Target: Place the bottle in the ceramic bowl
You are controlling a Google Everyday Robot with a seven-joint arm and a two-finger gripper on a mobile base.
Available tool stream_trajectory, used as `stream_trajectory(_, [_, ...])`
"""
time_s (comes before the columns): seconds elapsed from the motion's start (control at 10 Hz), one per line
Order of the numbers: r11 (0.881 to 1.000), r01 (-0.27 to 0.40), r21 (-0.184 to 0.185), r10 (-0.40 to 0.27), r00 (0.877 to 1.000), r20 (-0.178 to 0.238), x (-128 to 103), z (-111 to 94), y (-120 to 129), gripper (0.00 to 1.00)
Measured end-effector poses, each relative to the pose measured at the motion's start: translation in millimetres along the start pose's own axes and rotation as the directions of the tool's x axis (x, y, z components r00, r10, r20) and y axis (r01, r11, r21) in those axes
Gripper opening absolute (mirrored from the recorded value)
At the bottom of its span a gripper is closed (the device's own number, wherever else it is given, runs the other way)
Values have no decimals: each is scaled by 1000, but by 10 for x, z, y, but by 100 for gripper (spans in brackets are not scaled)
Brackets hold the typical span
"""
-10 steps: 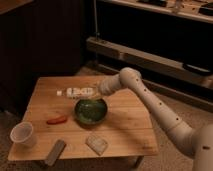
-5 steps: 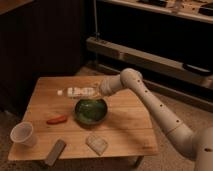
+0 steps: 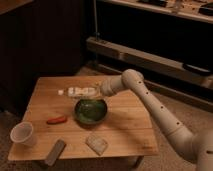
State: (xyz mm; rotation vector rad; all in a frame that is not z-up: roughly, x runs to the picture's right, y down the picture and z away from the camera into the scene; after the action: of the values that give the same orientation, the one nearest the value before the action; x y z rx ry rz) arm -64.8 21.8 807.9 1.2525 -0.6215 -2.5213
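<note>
The small clear bottle (image 3: 80, 91) with a white cap is held on its side in my gripper, well above the wooden table (image 3: 125, 125), just behind the bowl. The glossy dark green ceramic bowl (image 3: 91, 110) stands near the table's middle. My gripper (image 3: 98, 91) is at the bottle's right end, at the end of the white arm that reaches in from the right. It is well above the table, just behind the bowl's far rim.
A white translucent cup (image 3: 22, 134) stands at the front left. A grey rectangular bar (image 3: 55, 152) lies at the front edge. A red-orange item (image 3: 56, 120) lies left of the bowl. A pale packet (image 3: 97, 144) lies in front of the bowl.
</note>
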Motion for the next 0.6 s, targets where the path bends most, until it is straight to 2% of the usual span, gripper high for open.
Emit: stream_trajectory(0.6, [1000,5,-21,-5,1000,-16,-36,-60,10,5])
